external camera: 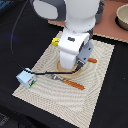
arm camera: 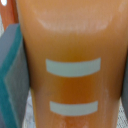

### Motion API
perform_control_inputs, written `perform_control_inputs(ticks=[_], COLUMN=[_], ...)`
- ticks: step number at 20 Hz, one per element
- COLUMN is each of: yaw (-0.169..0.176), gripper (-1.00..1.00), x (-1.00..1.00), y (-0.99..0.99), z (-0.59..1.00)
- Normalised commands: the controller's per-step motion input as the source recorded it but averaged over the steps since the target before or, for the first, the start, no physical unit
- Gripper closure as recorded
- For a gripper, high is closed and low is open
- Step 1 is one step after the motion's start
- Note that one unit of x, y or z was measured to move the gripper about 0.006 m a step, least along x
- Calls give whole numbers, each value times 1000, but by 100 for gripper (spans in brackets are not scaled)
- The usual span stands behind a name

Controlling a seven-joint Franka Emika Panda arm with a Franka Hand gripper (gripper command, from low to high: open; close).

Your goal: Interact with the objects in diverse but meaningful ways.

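A white Franka arm bends low over a striped beige placemat point(external camera: 97, 75), its body partly hiding the gripper in the exterior view. The wrist view is filled by a golden-brown bread loaf point(arm camera: 72, 65) with two pale slash marks, dark finger pads point(arm camera: 11, 75) at either side — the jaws look closed around it, though actual contact is blurred. The loaf seems to be held above a round wooden board point(external camera: 67, 70) mid-mat. A blue-and-white milk carton point(external camera: 26, 78) rests at the mat's corner toward the exterior view's left, beside an orange-handled fork point(external camera: 67, 81). The loaf appears grasped and lifted (other objects untouched) — no legible writing anywhere.
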Motion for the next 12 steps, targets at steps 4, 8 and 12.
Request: perform_control_inputs(ticks=[4, 8, 12], yaw=[0, 0, 13], gripper=[100, 100, 100], x=[-61, 0, -4], y=[0, 7, 69], z=[-154, -109, -154])
